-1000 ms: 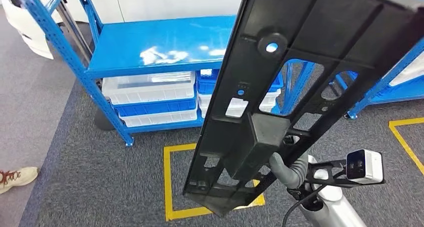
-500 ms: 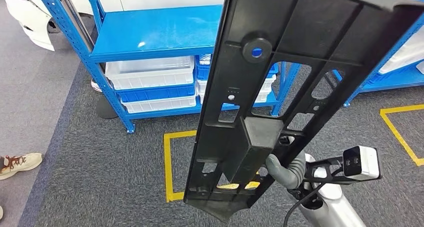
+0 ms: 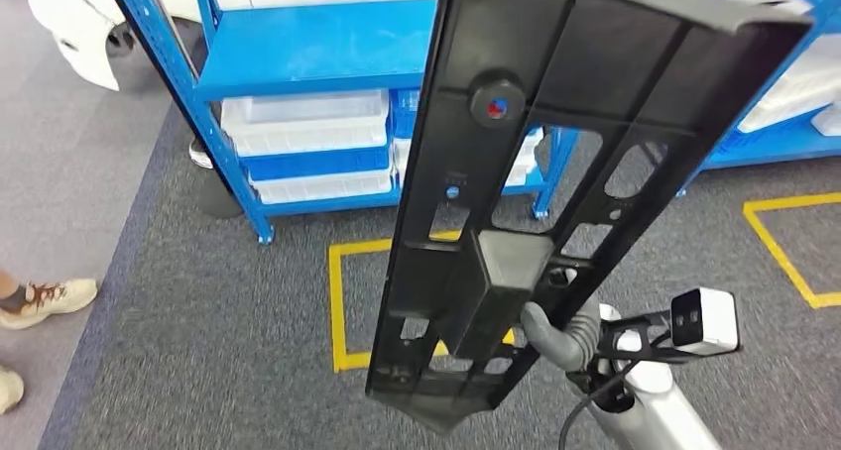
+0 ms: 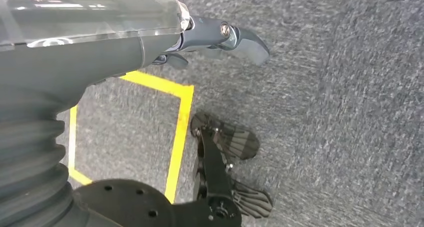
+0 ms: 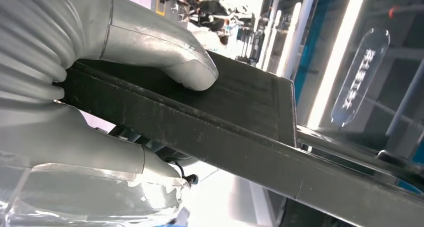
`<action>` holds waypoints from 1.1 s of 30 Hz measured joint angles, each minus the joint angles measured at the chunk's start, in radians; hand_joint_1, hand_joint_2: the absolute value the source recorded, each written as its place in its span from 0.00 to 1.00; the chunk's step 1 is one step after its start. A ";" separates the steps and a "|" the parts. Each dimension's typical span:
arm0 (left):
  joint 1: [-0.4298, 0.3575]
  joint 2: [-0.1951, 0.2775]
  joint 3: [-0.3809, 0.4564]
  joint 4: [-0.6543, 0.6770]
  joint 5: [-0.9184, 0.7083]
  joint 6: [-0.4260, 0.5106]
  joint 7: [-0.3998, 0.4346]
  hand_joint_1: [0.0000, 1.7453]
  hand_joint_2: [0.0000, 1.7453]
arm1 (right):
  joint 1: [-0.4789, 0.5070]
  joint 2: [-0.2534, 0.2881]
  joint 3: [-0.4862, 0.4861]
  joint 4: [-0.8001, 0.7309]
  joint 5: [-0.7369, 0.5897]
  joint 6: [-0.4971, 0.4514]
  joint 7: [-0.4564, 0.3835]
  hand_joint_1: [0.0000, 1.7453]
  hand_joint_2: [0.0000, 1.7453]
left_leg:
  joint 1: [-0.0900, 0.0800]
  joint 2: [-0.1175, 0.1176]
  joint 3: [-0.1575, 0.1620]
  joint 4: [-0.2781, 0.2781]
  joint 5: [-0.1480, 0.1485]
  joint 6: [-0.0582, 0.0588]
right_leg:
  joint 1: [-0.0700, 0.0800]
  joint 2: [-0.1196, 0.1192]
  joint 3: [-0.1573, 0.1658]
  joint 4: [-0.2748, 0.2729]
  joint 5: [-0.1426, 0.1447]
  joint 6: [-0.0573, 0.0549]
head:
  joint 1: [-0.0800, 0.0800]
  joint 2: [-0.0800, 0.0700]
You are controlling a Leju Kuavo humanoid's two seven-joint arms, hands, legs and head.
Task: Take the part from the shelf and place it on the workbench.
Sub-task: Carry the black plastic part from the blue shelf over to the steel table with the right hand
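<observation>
Currently the right hand (image 3: 555, 333) holds the part (image 3: 555, 153), a long black moulded panel with cut-outs and a round boss, carried tilted in the air in front of the robot. From the head view its lower end sits over the grey carpet (image 3: 198, 351) near a yellow floor marking (image 3: 337, 301), and its upper end leans toward the blue shelf (image 3: 317, 49). From the right wrist view the thumb (image 5: 165, 52) lies pressed on the panel's flat face, with the panel's edge clamped between thumb and the fingers below. White and blue bins (image 3: 307, 138) stand on the shelf's lower tier, behind the panel. A person's shoes (image 3: 45, 299) stand at the carpet's edge, well apart from the robot. The left hand (image 4: 220, 39) hangs over the carpet with nothing in it; its fingers are straight and the hand is open.
</observation>
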 joint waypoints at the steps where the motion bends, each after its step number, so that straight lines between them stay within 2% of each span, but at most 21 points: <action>1: 0.000 -0.001 0.001 0.000 0.001 0.002 0.002 0.00 1.00 | -0.001 0.002 0.000 0.002 0.001 -0.004 0.003 1.00 1.00 | 0.001 0.003 -0.008 -0.003 0.010 0.008 | -0.002 0.002 -0.005 0.002 -0.001 0.005 | 0.000 0.000; 2: -0.001 -0.001 0.002 0.000 0.001 0.003 0.004 0.00 1.00 | -0.003 0.003 0.000 0.004 -0.001 -0.010 0.008 1.00 1.00 | 0.002 0.006 -0.018 -0.005 0.023 0.017 | -0.003 0.004 -0.014 0.015 -0.023 0.010 | 0.000 0.000; 3: -0.002 -0.002 0.004 0.000 0.001 0.003 0.005 0.00 1.00 | -0.006 0.003 0.000 0.007 -0.006 -0.016 0.016 1.00 1.00 | 0.002 0.009 -0.032 -0.006 0.038 0.024 | -0.004 0.006 -0.027 0.049 -0.064 0.013 | 0.000 0.000; 5: -0.003 -0.003 0.006 0.000 -0.001 0.001 0.006 0.00 1.00 | -0.014 0.003 0.000 0.010 -0.025 -0.031 0.031 1.00 1.00 | 0.000 0.014 -0.065 -0.005 0.066 0.032 | -0.005 0.008 -0.060 0.172 -0.175 0.017 | 0.000 0.000; 6: -0.003 -0.003 0.006 0.000 -0.001 0.000 0.007 0.00 1.00 | -0.015 0.003 0.000 0.010 -0.032 -0.037 0.035 1.00 1.00 | -0.002 0.014 -0.082 -0.004 0.079 0.033 | -0.005 0.008 -0.071 0.238 -0.209 0.019 | 0.000 0.000; 7: -0.002 -0.003 0.007 0.000 -0.002 -0.002 0.007 0.00 1.00 | -0.011 0.002 0.000 0.011 -0.033 -0.038 0.034 1.00 1.00 | -0.004 0.014 -0.100 -0.002 0.091 0.034 | -0.004 0.008 -0.071 0.283 -0.215 0.018 | 0.000 0.000; 8: -0.002 -0.004 0.008 0.000 -0.004 -0.003 0.007 0.00 1.00 | -0.003 0.002 0.000 0.011 -0.030 -0.035 0.029 1.00 1.00 | -0.005 0.014 -0.117 0.000 0.101 0.033 | -0.004 0.008 -0.056 0.297 -0.197 0.016 | 0.000 0.000; 10: 0.000 -0.007 0.012 0.000 -0.008 -0.003 0.009 0.00 1.00 | 0.011 0.002 0.000 0.011 -0.019 -0.021 0.018 1.00 1.00 | -0.009 0.013 -0.147 0.005 0.119 0.030 | -0.001 0.008 0.023 0.225 -0.143 0.005 | 0.000 0.000; 12: 0.000 -0.011 0.019 0.000 -0.010 0.000 0.011 0.00 1.00 | 0.008 0.002 0.001 0.011 -0.021 -0.010 0.017 1.00 1.00 | -0.014 0.013 -0.166 0.013 0.133 0.023 | 0.005 0.006 0.131 0.079 -0.151 -0.009 | 0.000 0.000; 14: -0.001 -0.013 0.024 0.000 -0.009 0.001 0.011 0.00 1.00 | -0.001 0.002 0.000 0.011 -0.036 -0.009 0.022 1.00 1.00 | -0.014 0.016 -0.172 0.015 0.146 0.013 | 0.012 0.005 0.186 -0.011 -0.184 -0.020 | 0.000 0.000; 16: -0.001 -0.012 0.026 0.000 -0.009 0.001 0.012 0.00 1.00 | -0.005 0.001 -0.001 0.012 -0.047 -0.009 0.027 1.00 1.00 | -0.012 0.017 -0.175 0.016 0.155 0.000 | 0.011 0.004 0.186 -0.027 -0.176 -0.031 | 0.000 0.000; 17: -0.001 -0.011 0.028 0.000 -0.009 0.001 0.013 0.00 1.00 | -0.005 0.000 -0.001 0.012 -0.050 -0.008 0.028 1.00 1.00 | -0.010 0.015 -0.181 0.027 0.143 -0.005 | 0.008 0.002 0.182 -0.030 -0.168 -0.038 | 0.000 0.000; 19: 0.001 -0.010 0.031 0.000 -0.006 0.001 0.013 0.00 1.00 | -0.003 -0.002 -0.002 0.014 -0.053 -0.010 0.026 1.00 1.00 | -0.006 0.012 -0.214 0.110 0.075 -0.016 | 0.005 -0.001 0.168 -0.033 -0.150 -0.048 | 0.000 0.000; 21: 0.003 -0.009 0.037 0.000 -0.001 0.001 0.011 0.00 1.00 | 0.007 -0.003 -0.006 0.018 -0.052 -0.017 0.021 1.00 1.00 | -0.001 0.012 -0.259 0.247 -0.004 -0.026 | 0.005 -0.001 0.150 -0.031 -0.137 -0.049 | 0.000 0.000; 22: 0.004 -0.009 0.042 0.000 0.001 0.001 0.010 0.00 1.00 | 0.014 -0.003 -0.008 0.020 -0.049 -0.021 0.017 1.00 1.00 | 0.002 0.012 -0.269 0.292 -0.020 -0.030 | 0.004 -0.001 0.142 -0.029 -0.131 -0.048 | 0.000 0.000; 23: 0.005 -0.009 0.045 0.000 0.002 0.000 0.009 0.00 1.00 | 0.022 -0.003 -0.011 0.023 -0.043 -0.025 0.013 1.00 1.00 | 0.005 0.012 -0.261 0.301 -0.016 -0.034 | 0.004 -0.001 0.135 -0.027 -0.128 -0.046 | 0.000 0.000; 24: 0.006 -0.008 0.048 0.000 0.002 -0.002 0.007 0.00 1.00 | 0.028 -0.004 -0.015 0.026 -0.036 -0.028 0.009 1.00 1.00 | 0.007 0.012 -0.231 0.267 0.004 -0.036 | 0.003 0.000 0.128 -0.023 -0.125 -0.044 | 0.000 0.000; 26: 0.007 -0.007 0.050 0.000 0.001 -0.009 0.003 0.00 1.00 | 0.038 -0.005 -0.028 0.030 -0.016 -0.038 0.001 1.00 1.00 | 0.010 0.012 -0.135 0.125 0.047 -0.034 | 0.001 0.000 0.119 -0.014 -0.124 -0.038 | 0.000 0.000; 28: 0.008 -0.005 0.052 0.000 0.000 -0.018 -0.001 0.00 1.00 | 0.044 -0.008 -0.045 0.031 0.007 -0.046 0.002 1.00 1.00 | 0.007 0.010 -0.078 0.030 0.063 -0.023 | 0.002 0.000 0.113 -0.007 -0.122 -0.028 | 0.000 0.000; 31: 0.009 -0.004 0.060 0.000 0.004 -0.022 -0.003 0.00 1.00 | 0.048 -0.016 -0.070 0.032 0.026 -0.049 0.008 1.00 1.00 | 0.005 0.008 -0.079 0.012 0.064 -0.001 | 0.004 0.001 0.107 -0.006 -0.116 -0.009 | 0.000 0.000; 33: 0.008 -0.005 0.066 0.000 0.006 -0.021 -0.004 0.00 1.00 | 0.049 -0.022 -0.083 0.033 0.028 -0.050 0.009 1.00 1.00 | 0.009 0.010 -0.082 0.004 0.073 0.014 | 0.003 0.005 0.092 0.024 -0.138 0.001 | 0.000 0.000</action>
